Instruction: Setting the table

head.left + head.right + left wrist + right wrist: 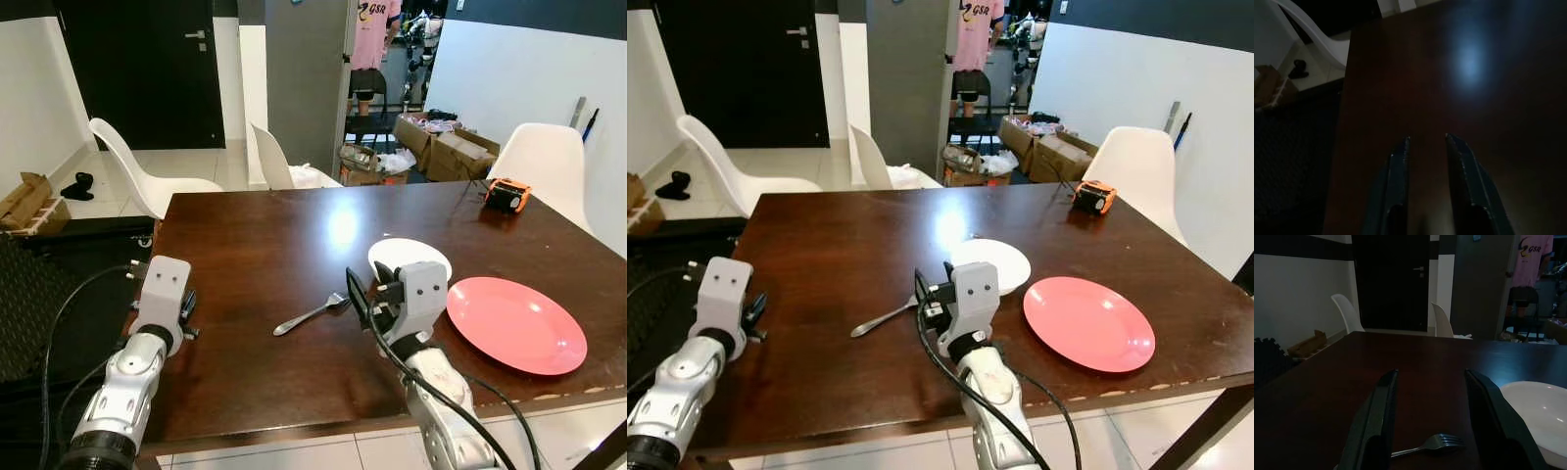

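Note:
A silver fork [312,315] lies on the dark wooden table [255,245], its tines toward a white bowl [409,257]. To the right of that sits a pink plate [516,323] near the front edge. My right gripper [1431,374] hovers low over the table just right of the fork, open, with the fork [1430,444] between and below its fingers and the white bowl [1537,411] beside it. Over the table's left edge my left gripper [1427,138] is slightly open and holds nothing.
An orange device [507,195] rests at the table's far right. White chairs stand at the far left [147,176], far side [279,162] and right [549,162]. Cardboard boxes [446,147] and a person in a pink shirt [374,29] are beyond.

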`<state>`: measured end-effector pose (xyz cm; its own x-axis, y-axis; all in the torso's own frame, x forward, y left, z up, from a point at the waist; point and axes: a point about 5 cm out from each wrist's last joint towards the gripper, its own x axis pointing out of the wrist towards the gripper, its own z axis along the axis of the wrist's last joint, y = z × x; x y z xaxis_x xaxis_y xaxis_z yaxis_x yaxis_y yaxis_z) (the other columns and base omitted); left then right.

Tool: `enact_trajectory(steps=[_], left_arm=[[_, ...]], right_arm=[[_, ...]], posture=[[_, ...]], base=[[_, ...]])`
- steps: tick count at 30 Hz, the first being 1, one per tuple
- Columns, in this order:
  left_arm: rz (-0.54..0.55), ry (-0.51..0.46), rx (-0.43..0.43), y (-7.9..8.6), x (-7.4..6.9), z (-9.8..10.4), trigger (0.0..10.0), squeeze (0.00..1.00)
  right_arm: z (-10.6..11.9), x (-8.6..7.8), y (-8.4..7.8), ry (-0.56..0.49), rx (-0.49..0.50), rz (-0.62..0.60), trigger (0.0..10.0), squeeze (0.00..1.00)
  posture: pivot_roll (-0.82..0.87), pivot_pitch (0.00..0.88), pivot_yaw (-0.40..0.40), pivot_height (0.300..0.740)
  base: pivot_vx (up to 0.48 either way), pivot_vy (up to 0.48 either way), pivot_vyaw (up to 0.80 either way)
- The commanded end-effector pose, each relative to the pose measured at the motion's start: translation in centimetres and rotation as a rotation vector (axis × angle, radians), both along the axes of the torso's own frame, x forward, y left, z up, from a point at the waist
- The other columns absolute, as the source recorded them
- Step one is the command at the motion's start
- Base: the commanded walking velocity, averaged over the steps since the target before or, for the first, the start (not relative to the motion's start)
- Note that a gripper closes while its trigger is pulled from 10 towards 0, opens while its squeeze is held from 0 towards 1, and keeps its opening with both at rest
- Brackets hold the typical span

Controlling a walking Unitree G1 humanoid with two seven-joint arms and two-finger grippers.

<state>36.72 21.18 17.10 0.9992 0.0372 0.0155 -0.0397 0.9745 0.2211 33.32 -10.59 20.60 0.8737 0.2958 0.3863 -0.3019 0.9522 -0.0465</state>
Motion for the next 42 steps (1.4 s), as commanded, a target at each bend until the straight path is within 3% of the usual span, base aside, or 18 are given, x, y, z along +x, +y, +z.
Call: enact_trajectory(steps=[1,2,3,7,12,19,42], left_arm=[[-0.004,0.028,0.007,0.0,-0.3,-0.6,9.1,0.0],[-0.004,0.028,0.007,0.0,-0.3,-0.6,9.1,0.0],[-0.007,0.034,-0.017,-0.2,-0.5,-0.8,10.0,0.0],[-0.051,0.017,-0.09,-1.2,-1.5,-1.0,10.0,0.0],[-0.08,0.004,-0.086,-2.1,-2.3,-1.3,10.0,0.0],[-0.078,0.013,-0.085,-2.3,-2.2,-1.6,10.0,0.0],[-0.039,0.053,-0.093,-2.2,-1.8,-1.9,10.0,0.0]], right_arm=[[-0.7,0.1,0.0,0.027,0.009,-0.004,10.0,0.0],[-0.7,0.1,0.0,0.027,0.009,-0.004,10.0,0.0],[-1.3,0.1,-0.2,0.056,0.023,-0.013,10.0,0.0],[-2.2,-0.1,-0.3,0.091,0.031,-0.02,10.0,0.0],[-2.4,-0.2,-0.4,0.1,0.037,-0.02,10.0,0.0],[-2.4,-0.2,0.0,0.101,0.038,-0.003,10.0,0.0],[-2.5,-0.4,-0.1,0.101,0.041,0.0,10.0,0.0]], posture=[[0.03,0.093,0.061,0.74],[0.03,0.093,0.061,0.74],[0.03,0.092,0.061,0.74],[0.03,0.095,0.062,0.74],[0.03,0.095,0.058,0.74],[0.03,0.09,0.056,0.74],[0.02,0.078,0.06,0.74]], base=[[0.0,0.0,0.0],[0.0,0.0,0.0],[0.0,0.0,0.0],[0.0,0.0,0.0],[0.0,0.0,0.0],[0.0,0.0,0.0],[0.071,-0.351,0.0]])
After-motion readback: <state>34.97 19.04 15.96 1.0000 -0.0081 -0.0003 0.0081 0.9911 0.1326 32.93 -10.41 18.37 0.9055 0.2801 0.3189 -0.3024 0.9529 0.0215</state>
